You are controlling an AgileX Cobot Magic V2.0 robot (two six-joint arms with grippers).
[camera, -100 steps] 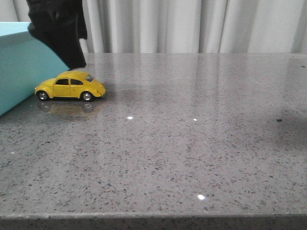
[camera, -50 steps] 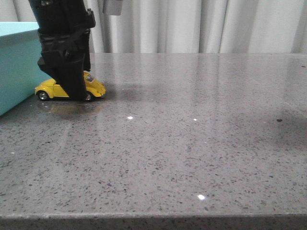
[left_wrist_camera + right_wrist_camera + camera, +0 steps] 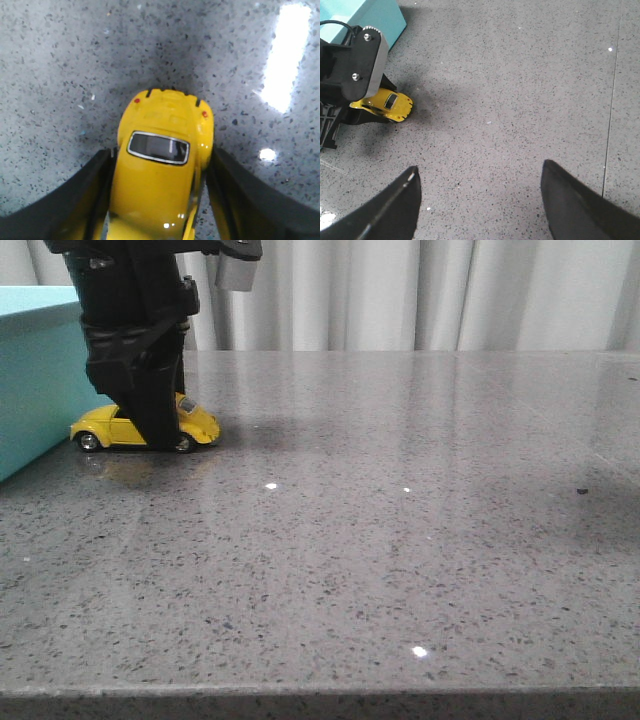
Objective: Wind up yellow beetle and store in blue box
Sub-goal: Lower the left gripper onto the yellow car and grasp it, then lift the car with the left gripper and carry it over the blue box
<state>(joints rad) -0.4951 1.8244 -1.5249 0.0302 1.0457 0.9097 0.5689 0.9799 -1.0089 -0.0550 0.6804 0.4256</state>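
The yellow beetle [image 3: 104,427] stands on the grey table just right of the blue box [image 3: 35,380]. My left gripper [image 3: 155,436] has come down over the car's middle, so only its nose and tail show in the front view. In the left wrist view the car [image 3: 160,125] sits between the two black fingers [image 3: 95,195], which press on both its sides. The car's wheels are on the table. My right gripper [image 3: 480,200] is open and empty, high above bare table, well to the right of the car [image 3: 390,106].
The blue box corner also shows in the right wrist view [image 3: 370,12]. White curtains [image 3: 420,295] hang behind the table. The speckled stone table [image 3: 400,540] stretches right of the car; its front edge runs along the bottom of the front view.
My left gripper came down over the beetle and closed round it. The car has shifted a little toward the box.
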